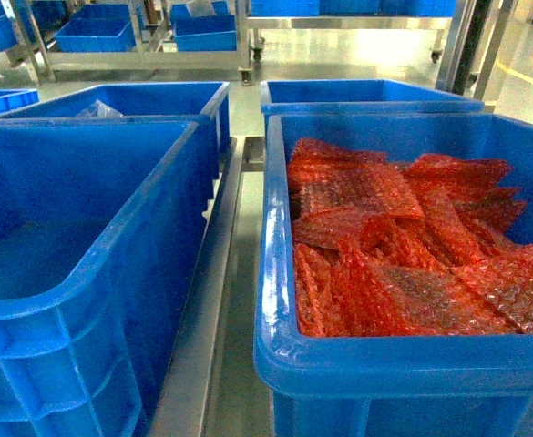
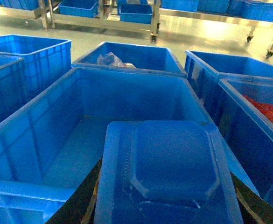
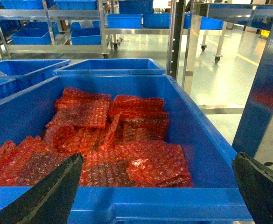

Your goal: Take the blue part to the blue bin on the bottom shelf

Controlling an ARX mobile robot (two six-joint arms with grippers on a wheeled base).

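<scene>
The blue part (image 2: 173, 163), a flat blue plastic piece with a raised octagonal middle, fills the lower half of the left wrist view. My left gripper (image 2: 166, 205) is shut on it, with a dark finger (image 2: 75, 205) showing at each lower corner. The part hangs over the near edge of an empty blue bin (image 2: 57, 140), which stands at the left (image 1: 66, 237) of the head view on the bottom shelf (image 1: 207, 309). My right gripper (image 3: 157, 161) is open wide above the near wall of another bin (image 3: 206, 140). Neither gripper shows in the head view.
The right-hand bin (image 1: 275, 300) holds several red bubble-wrap bags (image 1: 403, 246). More blue bins stand behind, one with a clear plastic bag (image 2: 110, 59). A steel rack post (image 3: 267, 88) rises at the right. Wheeled racks with bins (image 1: 202, 36) line the far floor.
</scene>
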